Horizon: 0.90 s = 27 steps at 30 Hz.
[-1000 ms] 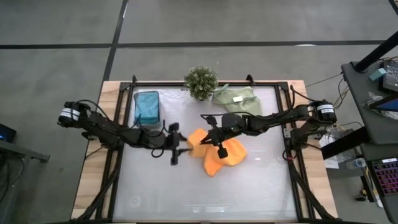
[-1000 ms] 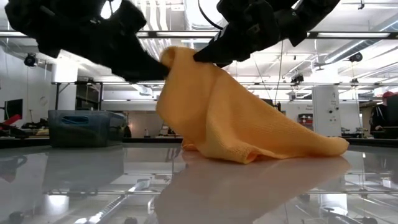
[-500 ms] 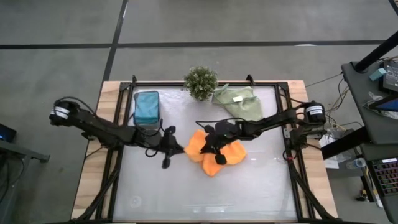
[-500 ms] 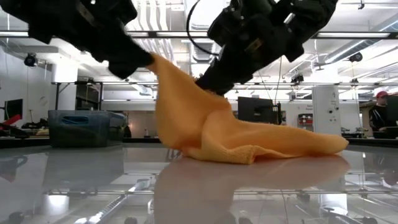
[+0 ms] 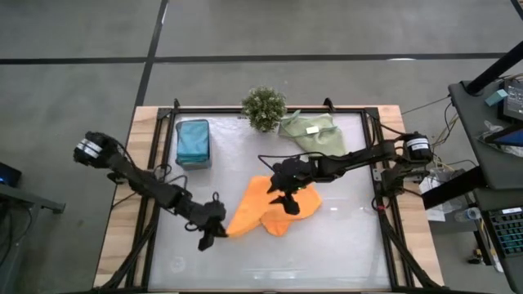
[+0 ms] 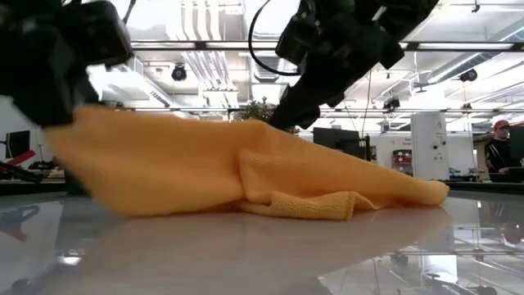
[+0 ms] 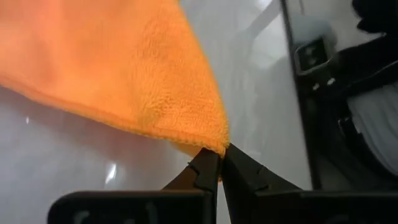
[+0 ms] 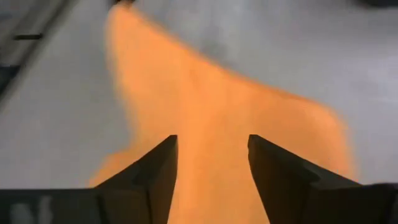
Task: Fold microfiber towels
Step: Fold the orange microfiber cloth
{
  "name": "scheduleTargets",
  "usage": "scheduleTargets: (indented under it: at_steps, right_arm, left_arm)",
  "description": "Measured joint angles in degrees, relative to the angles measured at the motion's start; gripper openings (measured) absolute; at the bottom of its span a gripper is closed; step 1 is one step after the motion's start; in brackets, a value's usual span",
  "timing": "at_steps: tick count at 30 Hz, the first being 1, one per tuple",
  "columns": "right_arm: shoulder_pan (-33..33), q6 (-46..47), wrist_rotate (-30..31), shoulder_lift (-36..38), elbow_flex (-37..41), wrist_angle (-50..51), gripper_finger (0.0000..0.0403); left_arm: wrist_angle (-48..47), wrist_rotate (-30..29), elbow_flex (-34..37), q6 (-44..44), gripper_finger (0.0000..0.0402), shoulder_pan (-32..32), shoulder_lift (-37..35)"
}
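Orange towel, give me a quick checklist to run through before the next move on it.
1. Left end effector grips a corner of the orange towel: ok, shut on the corner in the left wrist view.
2. Right end effector free of the cloth: ok, open above the towel.
3. Towel spread flat: not ok, a folded hump remains near its middle.
4. Towel clear of the plant and the sage-green towel: ok, apart from both.
5. Teal towel out of the way: ok, at the table's far left.
6. Towel's far corner lying flat: cannot tell.
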State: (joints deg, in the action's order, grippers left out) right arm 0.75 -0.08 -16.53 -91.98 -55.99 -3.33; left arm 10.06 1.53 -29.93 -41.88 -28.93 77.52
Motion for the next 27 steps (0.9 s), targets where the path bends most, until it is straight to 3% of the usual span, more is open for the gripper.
scheduleTargets:
  at_steps: [2,4,11,14,20,27]
  right_arm:
    - [0.0,0.1,4.4,-0.7,0.0,-1.8,0.0191]
    - [-0.1,0.6,4.7,-1.8,0.0,-3.4,0.0195]
    - [2.4,4.0,-9.1,-6.4,-0.6,-6.3,0.0183]
    - [3.7,4.5,-13.0,-6.8,-1.6,2.0,0.0166]
    - [3.7,1.5,-13.4,-6.3,-5.5,31.0,0.0112]
    - [5.2,1.6,-10.0,-5.1,-6.4,34.6,0.0045]
  left_arm:
    - [1.5,-0.1,0.0,-1.3,0.0000,-0.6,3.0]
    - [4.4,0.0,0.0,-2.7,0.0000,-0.9,6.2]
    - [8.9,2.8,-1.5,-2.9,0.0000,-0.9,14.4]
    - [8.9,3.2,-2.1,-2.9,0.0000,-0.9,15.4]
    - [8.6,1.3,-3.0,-2.6,0.0000,-0.8,14.8]
    - [8.5,-2.9,-4.6,2.3,0.0000,-0.7,13.5]
